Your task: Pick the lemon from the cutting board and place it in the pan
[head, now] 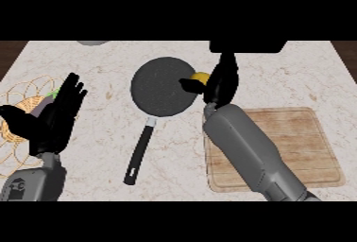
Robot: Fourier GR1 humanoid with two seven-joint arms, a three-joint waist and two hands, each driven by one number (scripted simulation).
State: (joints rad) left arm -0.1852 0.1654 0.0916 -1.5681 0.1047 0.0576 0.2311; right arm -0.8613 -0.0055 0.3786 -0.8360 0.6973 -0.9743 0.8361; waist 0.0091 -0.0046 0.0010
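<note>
The right hand point(217, 80) reaches across the counter point(293, 80) with its fingers and thumb open beside the lemon point(200, 76), which shows as a small yellow patch at the right rim of the pan point(163, 87). The lemon sits by the hand at that rim, off the cutting board point(307, 142). The pan is dark and round, and its long black handle point(140, 153) points toward the lower edge of the view. The wooden cutting board lies to the right of the pan, partly hidden under the grey right forearm. The left hand point(52, 118) rests at the left edge, fingers straight and spread, over a wire basket point(17, 94) that holds something dark.
</note>
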